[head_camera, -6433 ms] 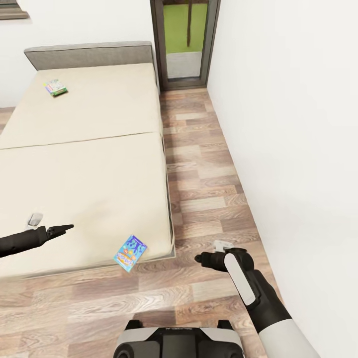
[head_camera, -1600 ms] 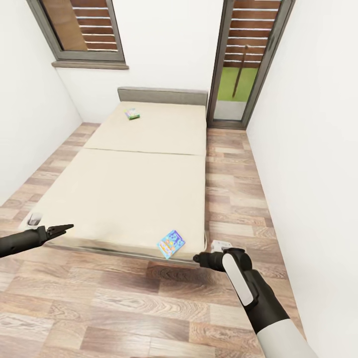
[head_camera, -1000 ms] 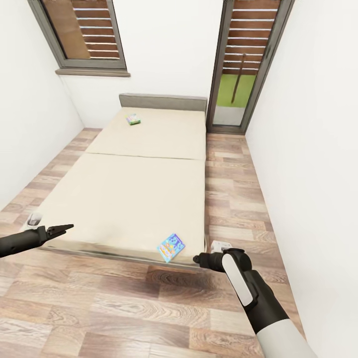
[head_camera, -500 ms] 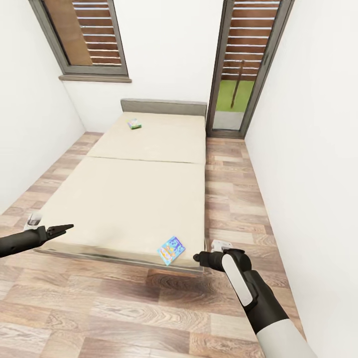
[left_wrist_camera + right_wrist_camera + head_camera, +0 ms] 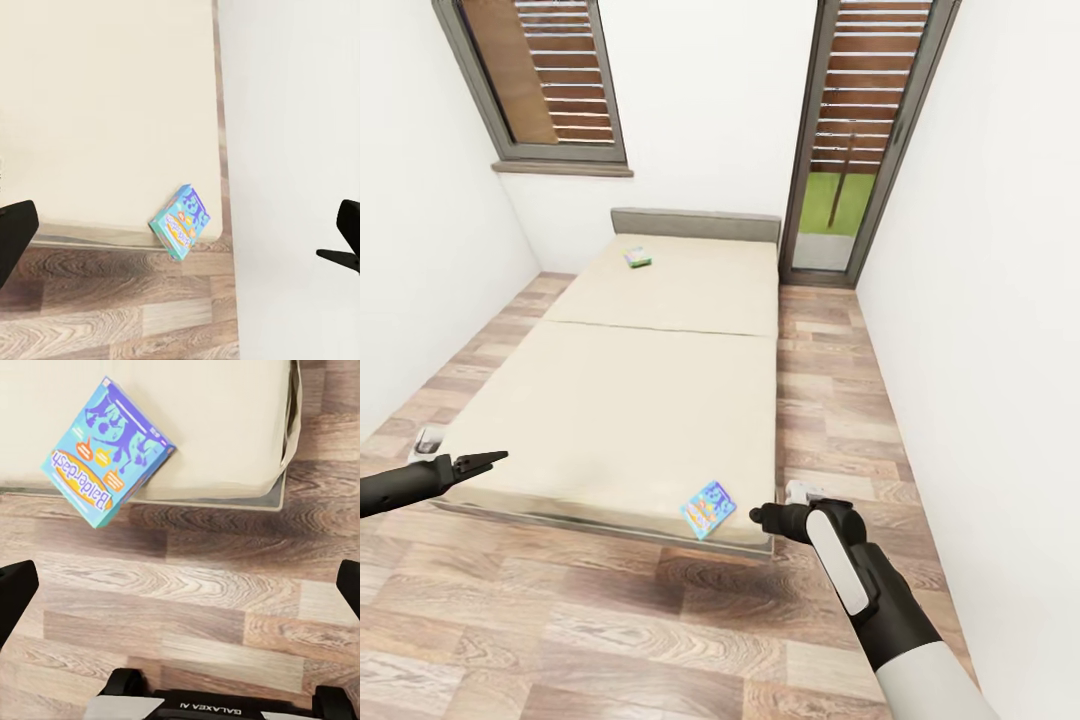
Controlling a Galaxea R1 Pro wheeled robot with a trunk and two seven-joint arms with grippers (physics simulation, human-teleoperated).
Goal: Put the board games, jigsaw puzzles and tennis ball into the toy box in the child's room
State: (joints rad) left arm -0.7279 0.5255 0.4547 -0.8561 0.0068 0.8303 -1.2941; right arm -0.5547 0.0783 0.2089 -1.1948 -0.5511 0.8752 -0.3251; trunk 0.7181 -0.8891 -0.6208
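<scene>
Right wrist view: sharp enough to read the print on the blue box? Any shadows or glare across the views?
Right wrist view: sharp; the blue board game reads "Balderdash", overhanging the bed edge with a soft shadow on the floor beneath. Head view: even flat light, no glare, wide-angle convergence of the walls; the green-edged board game is too small to read. Left wrist view: white wall is featureless, nearly blown out.

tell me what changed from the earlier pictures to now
Only the camera moved: the robot's upper body rose and its view tilted up, so the window and more of the door came into view. The blue game still overhangs the bed's near edge, the green-edged game lies near the headboard. Left gripper and right gripper kept their pose, holding nothing.
</scene>
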